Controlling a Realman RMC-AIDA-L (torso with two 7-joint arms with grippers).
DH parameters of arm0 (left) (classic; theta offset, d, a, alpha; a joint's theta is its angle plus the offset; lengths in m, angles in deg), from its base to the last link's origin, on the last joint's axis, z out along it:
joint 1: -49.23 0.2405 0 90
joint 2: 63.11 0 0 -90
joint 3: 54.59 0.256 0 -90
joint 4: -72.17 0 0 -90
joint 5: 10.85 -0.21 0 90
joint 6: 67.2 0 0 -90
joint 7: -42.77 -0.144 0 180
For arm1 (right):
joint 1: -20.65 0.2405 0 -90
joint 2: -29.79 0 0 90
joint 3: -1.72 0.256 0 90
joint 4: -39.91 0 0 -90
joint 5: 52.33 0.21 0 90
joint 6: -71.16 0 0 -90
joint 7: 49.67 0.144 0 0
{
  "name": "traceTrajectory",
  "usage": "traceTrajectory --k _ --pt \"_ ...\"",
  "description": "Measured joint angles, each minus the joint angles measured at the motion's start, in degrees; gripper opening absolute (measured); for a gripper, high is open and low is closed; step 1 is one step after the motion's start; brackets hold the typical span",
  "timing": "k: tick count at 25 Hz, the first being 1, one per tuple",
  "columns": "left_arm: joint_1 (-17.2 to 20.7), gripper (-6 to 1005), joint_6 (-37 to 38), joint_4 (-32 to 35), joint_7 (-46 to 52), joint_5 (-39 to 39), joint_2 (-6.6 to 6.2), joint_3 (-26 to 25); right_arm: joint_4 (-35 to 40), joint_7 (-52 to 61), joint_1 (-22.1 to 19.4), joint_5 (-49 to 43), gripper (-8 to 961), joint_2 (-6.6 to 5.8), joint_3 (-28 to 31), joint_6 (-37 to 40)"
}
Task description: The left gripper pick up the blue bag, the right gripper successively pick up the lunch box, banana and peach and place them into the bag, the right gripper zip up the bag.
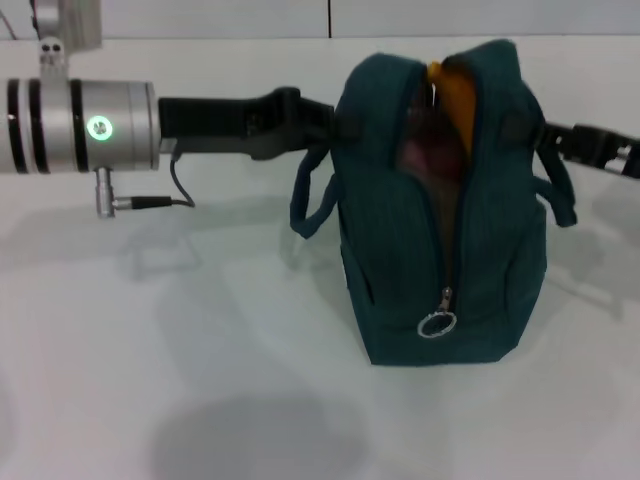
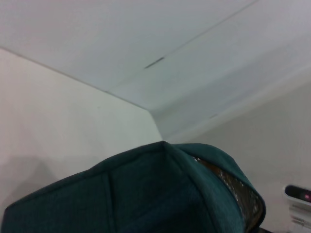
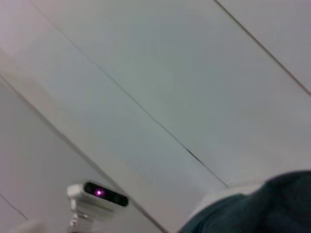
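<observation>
The blue bag stands upright on the white table, its shadow lying beside it. Its top is open, and the zipper ring pull hangs low on the front end. The banana sticks up yellow-orange in the opening. A dim pink shape beside it is the peach. The lunch box is hidden. My left gripper reaches in from the left and is shut on the bag's upper left side. My right gripper is at the bag's right side, partly hidden behind it. The bag also shows in the left wrist view and the right wrist view.
The white table spreads all around under the bag. One loop handle hangs down on the bag's left, another on its right. Silver foil lining shows in the left wrist view. A small white camera unit stands in the background.
</observation>
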Motion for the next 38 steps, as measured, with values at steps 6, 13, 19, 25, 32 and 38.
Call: traceTrajectory --k 6,13,19,25,32,38 --pt "0.26 95 -1.07 -1.49 -0.82 0.29 -0.27 0.28 -2.31 -1.08 0.03 -0.15 52 0.03 0.39 -0.02" --pt "-0.15 96 -0.36 -1.47 -0.68 0.88 -0.23 0.3 -2.43 -1.74 -0.69 0.05 54 0.07 5.08 3.97" --pt "-0.97 96 0.46 -2.09 -0.59 1.79 0.03 0.32 -2.58 -3.81 -2.04 0.12 113 0.3 8.86 8.89" --pt "-1.02 97 0.39 -2.41 -0.71 2.11 0.09 0.31 -5.87 -4.79 -2.31 -0.34 260 0.06 8.9 7.42" --pt "-0.64 98 0.11 -2.43 -0.98 2.02 0.08 0.31 -5.68 -10.44 -4.22 0.06 572 -0.09 9.62 12.6" --pt "-0.35 98 -0.2 -2.43 -1.07 2.1 -0.04 0.31 -5.48 -16.73 -6.75 0.11 763 -0.05 11.51 18.2"
